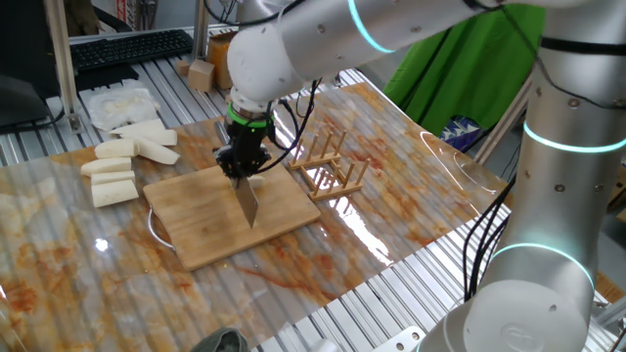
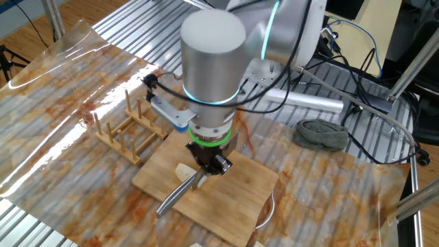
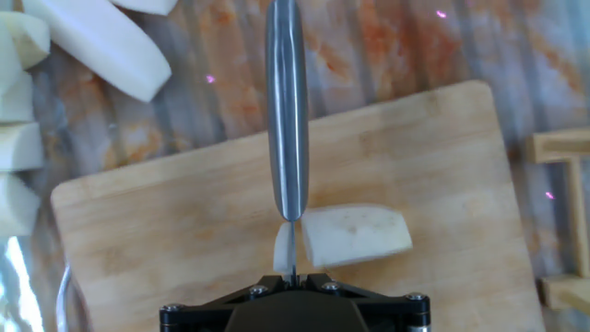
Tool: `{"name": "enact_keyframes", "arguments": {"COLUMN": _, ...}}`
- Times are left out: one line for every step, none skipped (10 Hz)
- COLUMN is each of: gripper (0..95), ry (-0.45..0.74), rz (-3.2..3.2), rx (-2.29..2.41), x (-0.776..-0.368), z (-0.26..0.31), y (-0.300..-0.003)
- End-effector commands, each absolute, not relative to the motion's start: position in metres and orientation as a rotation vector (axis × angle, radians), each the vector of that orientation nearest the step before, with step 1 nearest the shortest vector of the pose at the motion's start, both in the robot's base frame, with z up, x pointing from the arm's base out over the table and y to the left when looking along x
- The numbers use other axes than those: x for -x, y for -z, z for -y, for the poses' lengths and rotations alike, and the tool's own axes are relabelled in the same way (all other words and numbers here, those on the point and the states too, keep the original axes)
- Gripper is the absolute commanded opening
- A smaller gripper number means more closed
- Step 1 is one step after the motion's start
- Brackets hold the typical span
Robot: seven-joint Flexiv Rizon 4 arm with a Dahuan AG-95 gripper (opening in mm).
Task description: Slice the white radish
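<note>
The white radish [image 3: 358,235] lies across a bamboo cutting board [image 3: 166,231]; it is a short pale stick. A thin slice [image 3: 281,247] stands apart from it on the left of the blade. My gripper [image 3: 291,275] is shut on a knife [image 3: 287,111], whose blade stands edge-down between the slice and the stick. In the other fixed view the gripper [image 2: 209,165] hangs over the board [image 2: 233,199], the knife [image 2: 178,193] slants down to the left and an end of the radish [image 2: 184,170] shows beside it. In one fixed view the gripper [image 1: 242,161] and knife [image 1: 246,202] hide the radish.
Several larger white radish sticks [image 1: 122,164] lie left of the board [image 1: 201,230], with a white plastic bag [image 1: 117,103] behind them. A wooden rack [image 1: 331,166] stands right of the board. A grey cloth [image 2: 322,134] lies on the slatted table. A plastic sheet covers the tabletop.
</note>
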State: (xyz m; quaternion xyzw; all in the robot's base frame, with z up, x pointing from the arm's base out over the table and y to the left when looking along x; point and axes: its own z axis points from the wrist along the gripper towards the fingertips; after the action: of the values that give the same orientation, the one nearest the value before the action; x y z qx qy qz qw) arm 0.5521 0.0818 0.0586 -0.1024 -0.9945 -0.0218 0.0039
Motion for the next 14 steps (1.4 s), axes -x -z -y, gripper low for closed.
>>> {"name": "enact_keyframes", "arguments": {"gripper": 0.0, "ry": 0.097, "rz": 3.112, "rx": 0.332, "x": -0.551, "z": -0.081, "y": -0.062}}
{"name": "enact_keyframes", "arguments": {"gripper": 0.0, "ry": 0.103, "rz": 3.111, "rx": 0.335, "x": -0.551, "z": -0.081, "y": -0.063}}
{"name": "enact_keyframes", "arguments": {"gripper": 0.0, "ry": 0.110, "rz": 3.110, "rx": 0.348, "x": -0.550, "z": -0.080, "y": -0.067}}
{"name": "enact_keyframes", "arguments": {"gripper": 0.0, "ry": 0.107, "rz": 3.111, "rx": 0.351, "x": -0.549, "z": -0.079, "y": -0.069}}
{"name": "enact_keyframes", "arguments": {"gripper": 0.0, "ry": 0.108, "rz": 3.108, "rx": 0.353, "x": -0.549, "z": -0.079, "y": -0.072}}
{"name": "enact_keyframes", "arguments": {"gripper": 0.0, "ry": 0.108, "rz": 3.107, "rx": 0.353, "x": -0.550, "z": -0.078, "y": -0.077}}
{"name": "enact_keyframes", "arguments": {"gripper": 0.0, "ry": 0.106, "rz": 3.105, "rx": 0.350, "x": -0.550, "z": -0.077, "y": -0.080}}
{"name": "enact_keyframes", "arguments": {"gripper": 0.0, "ry": 0.103, "rz": 3.100, "rx": 0.343, "x": -0.551, "z": -0.075, "y": -0.084}}
{"name": "enact_keyframes", "arguments": {"gripper": 0.0, "ry": 0.101, "rz": 3.099, "rx": 0.336, "x": -0.551, "z": -0.073, "y": -0.086}}
{"name": "enact_keyframes", "arguments": {"gripper": 0.0, "ry": 0.093, "rz": 3.102, "rx": 0.325, "x": -0.552, "z": -0.072, "y": -0.086}}
{"name": "enact_keyframes", "arguments": {"gripper": 0.0, "ry": 0.088, "rz": 3.104, "rx": 0.314, "x": -0.553, "z": -0.071, "y": -0.085}}
{"name": "enact_keyframes", "arguments": {"gripper": 0.0, "ry": 0.086, "rz": 3.106, "rx": 0.295, "x": -0.554, "z": -0.068, "y": -0.083}}
{"name": "enact_keyframes", "arguments": {"gripper": 0.0, "ry": 0.086, "rz": 3.107, "rx": 0.291, "x": -0.555, "z": -0.067, "y": -0.083}}
{"name": "enact_keyframes", "arguments": {"gripper": 0.0, "ry": 0.089, "rz": 3.108, "rx": 0.281, "x": -0.556, "z": -0.064, "y": -0.081}}
